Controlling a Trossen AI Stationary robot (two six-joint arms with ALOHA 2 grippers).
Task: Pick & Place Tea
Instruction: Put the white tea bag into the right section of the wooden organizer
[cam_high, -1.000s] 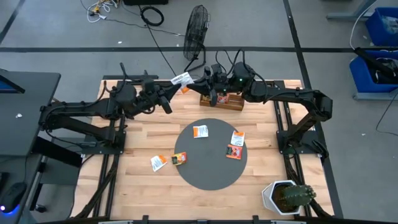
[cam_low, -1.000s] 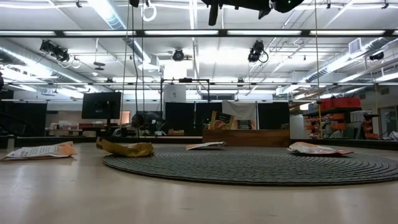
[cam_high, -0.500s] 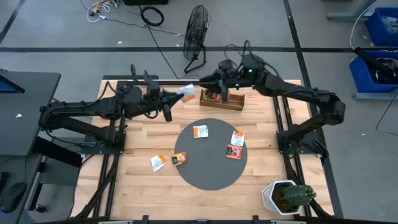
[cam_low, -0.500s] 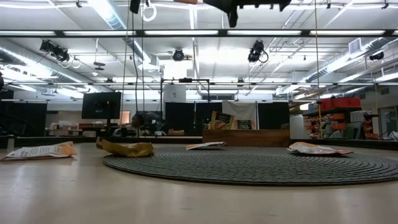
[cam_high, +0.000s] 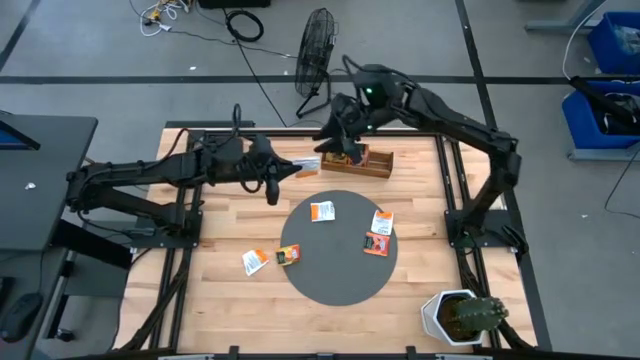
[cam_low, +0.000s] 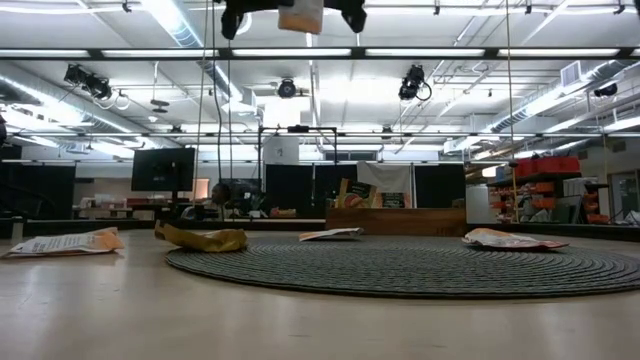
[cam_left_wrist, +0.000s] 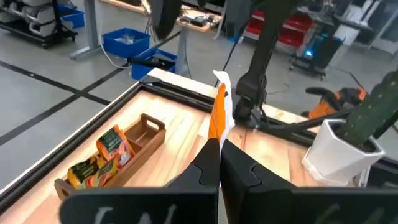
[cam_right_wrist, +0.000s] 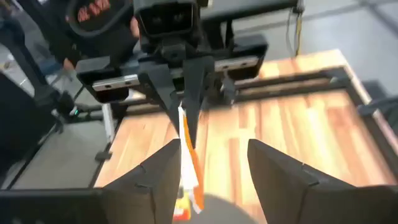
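Observation:
A white and orange tea sachet (cam_high: 307, 163) hangs in the air just left of the brown wooden tray (cam_high: 357, 158), with my left gripper (cam_high: 290, 170) shut on it. My right gripper (cam_high: 333, 148) is open above the tray's left end. In the right wrist view the sachet (cam_right_wrist: 188, 163) shows in the gap between its fingers, close to one of them. The tray holds upright sachets (cam_left_wrist: 111, 146). Three more sachets lie flat on the round dark mat (cam_high: 338, 275), one (cam_high: 288, 255) on its left edge and one (cam_high: 254, 262) on the wood. My left gripper pinches the sachet's lower edge (cam_left_wrist: 217, 138) between its two fingers. The fingers come nearly level from the table's left. The sachet stands upright and edge-on beyond the fingertips, lifted clear of table and tray. My right gripper: I cannot tell whether one finger (cam_right_wrist: 163, 171) touches the sachet.
A cactus in a white pot (cam_high: 460, 315) stands at the table's near right corner. The right arm's base (cam_high: 480, 225) is at the right edge. A fan (cam_high: 316, 45) stands on the floor beyond the far edge. Bare wood lies near the left and near edges.
My left gripper has carried the sachet down, toward the near edge and a little right, turning as it went. My right gripper, which was at the sachet a second ago, has come off it and tipped up over the tray's left end.

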